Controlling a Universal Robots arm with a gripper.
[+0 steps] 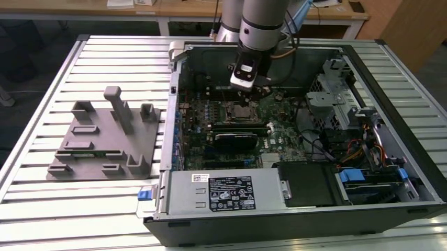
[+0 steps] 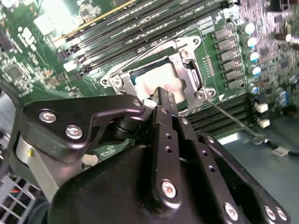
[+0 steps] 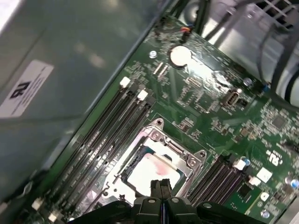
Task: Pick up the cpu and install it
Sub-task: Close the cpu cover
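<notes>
Logged fingers (image 3: 157,187) clenched pad against pad, nothing grasped between them; same reading in both wrist views. Placed the gripper (image 2: 161,94) tip right over the cpu (image 3: 148,169), at one edge of its pale metal top; cannot tell contact from a hair of clearance. Found the cpu lying flat and square inside the metal socket frame (image 3: 189,156), not lifted, not tilted. Counted long dark memory slots (image 3: 105,137) alongside the frame on two sides, white latches at their ends. Noted green motherboard (image 3: 212,95) all round, with a round silver coin cell (image 3: 180,56) well apart from the socket frame, and a grey case wall (image 3: 70,42) with a white label beyond the slots. In the exterior view: found the arm (image 1: 262,21) hanging from the top centre of the frame into the open computer case (image 1: 293,222), gripper (image 1: 260,93) in the upper middle, just above the socket frame. Marked the power supply (image 1: 223,191) at lower centre inside the case, and the grey fixture block (image 1: 104,141) at centre left, outside the case, resting on the slatted table (image 1: 42,209).
</notes>
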